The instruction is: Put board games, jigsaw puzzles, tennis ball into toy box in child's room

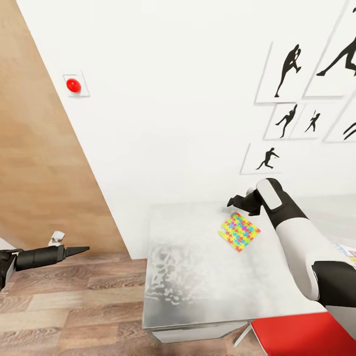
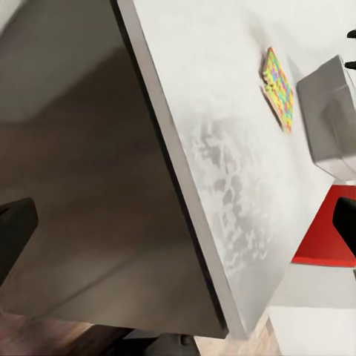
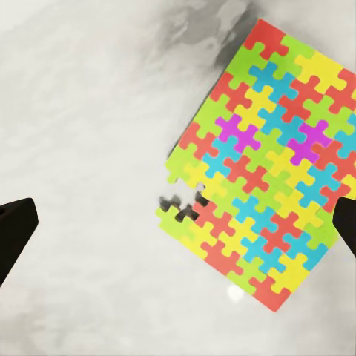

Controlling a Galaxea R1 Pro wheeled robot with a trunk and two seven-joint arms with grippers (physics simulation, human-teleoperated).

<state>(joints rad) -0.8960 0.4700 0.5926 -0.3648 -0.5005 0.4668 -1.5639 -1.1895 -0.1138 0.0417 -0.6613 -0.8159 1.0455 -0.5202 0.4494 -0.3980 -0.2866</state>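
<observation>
Multicoloured jigsaw puzzle (image 1: pixel 239 231) lies flat on the pale tabletop (image 1: pixel 198 277), and your right gripper (image 1: pixel 241 201) hangs spread open just above it

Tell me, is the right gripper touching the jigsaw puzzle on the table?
Apart. In the right wrist view the jigsaw puzzle lies flat on the table, with the open right gripper hovering above it.

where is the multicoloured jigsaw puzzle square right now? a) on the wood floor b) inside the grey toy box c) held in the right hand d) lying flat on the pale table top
d: the multicoloured jigsaw puzzle square lies flat on the pale grey-white table top, with the right hand above it and its fingers apart, gripping nothing.
</observation>
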